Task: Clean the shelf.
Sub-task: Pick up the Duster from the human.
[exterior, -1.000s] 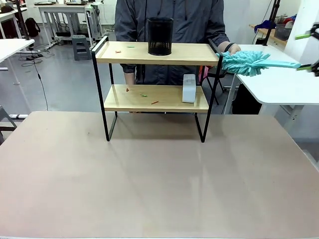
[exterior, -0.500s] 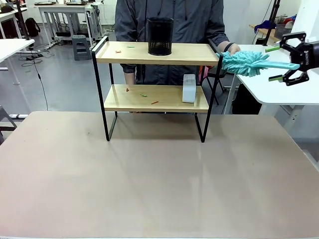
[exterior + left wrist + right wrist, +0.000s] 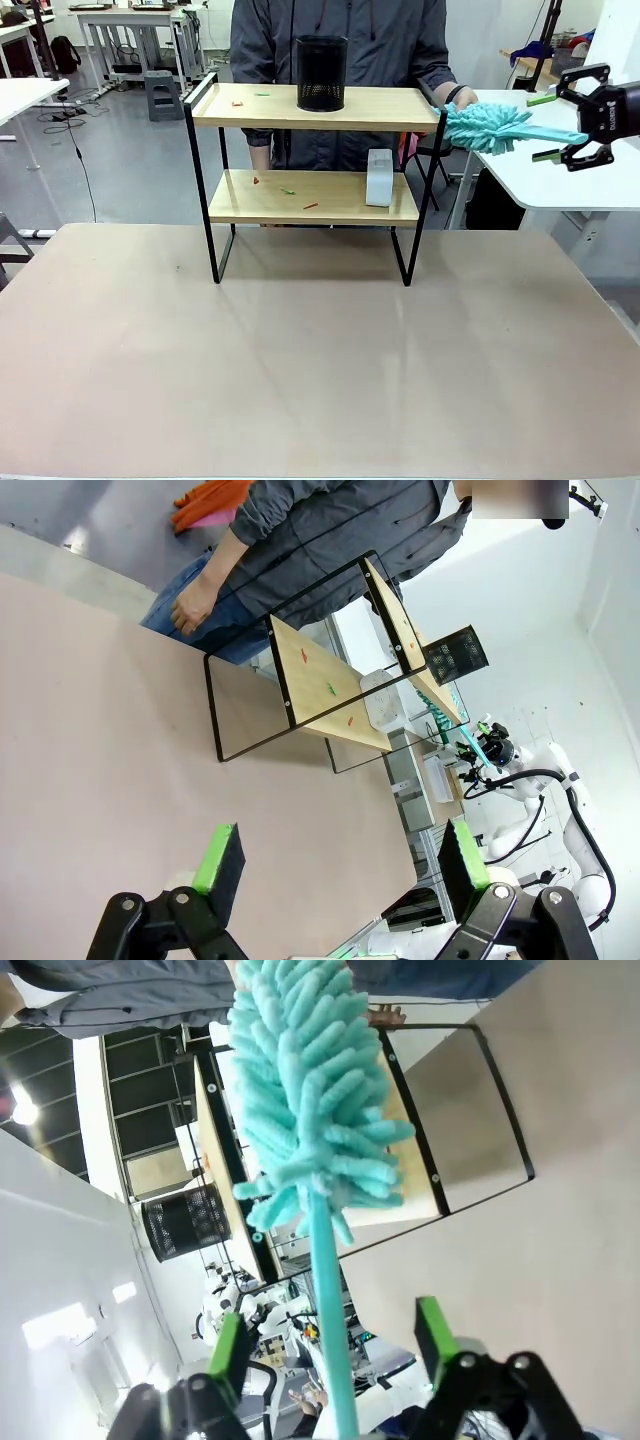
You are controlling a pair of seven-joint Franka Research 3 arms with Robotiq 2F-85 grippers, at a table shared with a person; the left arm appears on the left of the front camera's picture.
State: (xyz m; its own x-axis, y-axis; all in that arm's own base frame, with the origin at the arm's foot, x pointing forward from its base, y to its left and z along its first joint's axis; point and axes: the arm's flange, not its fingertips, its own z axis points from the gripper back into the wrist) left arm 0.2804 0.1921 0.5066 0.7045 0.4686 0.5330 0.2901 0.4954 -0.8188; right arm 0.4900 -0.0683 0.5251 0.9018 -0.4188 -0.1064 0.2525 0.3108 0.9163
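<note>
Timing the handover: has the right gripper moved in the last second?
Yes. The right gripper came leftward toward the shelf; its open jaws now straddle the handle of the duster.

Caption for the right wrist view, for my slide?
Right gripper, jaws open, straddling the teal duster handle; shelf beyond.

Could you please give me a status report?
Left claw open, above the table. Right claw open around the duster handle; person's hand at its head. Shelf uncleaned: scraps on both boards. Mesh cup and white box in the way.
</note>
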